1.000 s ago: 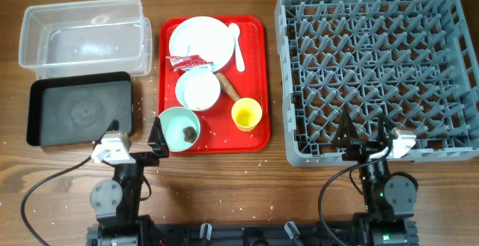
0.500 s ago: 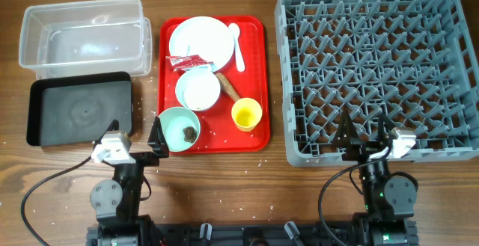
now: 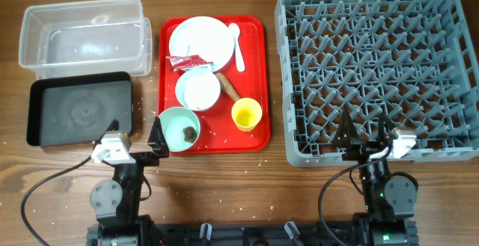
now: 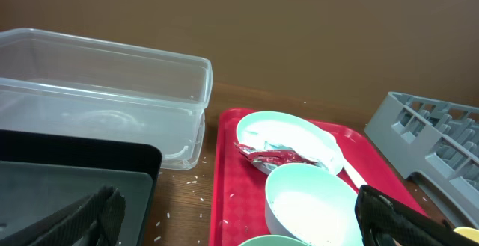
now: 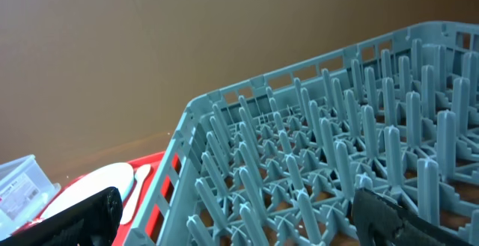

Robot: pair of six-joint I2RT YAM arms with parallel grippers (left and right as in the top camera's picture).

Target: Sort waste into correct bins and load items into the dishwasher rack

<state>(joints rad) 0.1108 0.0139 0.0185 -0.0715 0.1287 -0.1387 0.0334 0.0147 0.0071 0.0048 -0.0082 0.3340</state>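
Left claw (image 3: pixel 135 134) and right claw (image 3: pixel 364 132) hang spread and empty at the desk's (image 3: pixel 224 173) near edge. Nothing has moved, so sorting has apparently not begun. Beyond, the tray (image 3: pixel 256 137) carries bowl (image 3: pixel 174 119), cup (image 3: pixel 246 114), wrapper (image 3: pixel 183 61) and plate (image 3: pixel 202 38). The black bin (image 3: pixel 34 115), clear bin (image 3: pixel 82 8) and rack (image 3: pixel 288 89) stand unloaded.
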